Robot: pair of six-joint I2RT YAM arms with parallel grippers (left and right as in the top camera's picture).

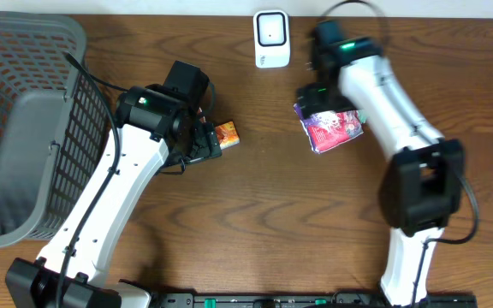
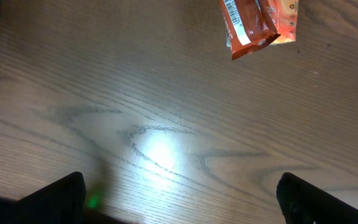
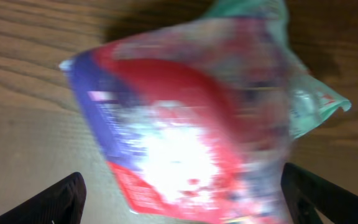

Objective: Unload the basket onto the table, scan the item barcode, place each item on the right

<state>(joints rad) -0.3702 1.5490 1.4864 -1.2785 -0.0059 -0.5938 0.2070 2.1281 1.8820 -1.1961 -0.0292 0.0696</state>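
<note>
A red and purple snack bag (image 1: 332,128) lies on the wooden table at the right. In the right wrist view the bag (image 3: 191,118) is blurred and fills the frame, lying between and below the wide-apart fingers of my right gripper (image 3: 185,190), which is open. A small orange packet (image 1: 227,134) lies near the middle of the table. My left gripper (image 1: 205,143) stands right beside it. In the left wrist view the orange packet (image 2: 257,25) sits at the top edge, printed stripes facing up, well ahead of my open left gripper (image 2: 179,196), which has only bare wood between its fingers.
A white scanner (image 1: 271,38) stands at the back of the table, between the two arms. A large grey mesh basket (image 1: 58,34) takes up the left side. The right arm (image 1: 383,94) reaches in from the front right over the bag.
</note>
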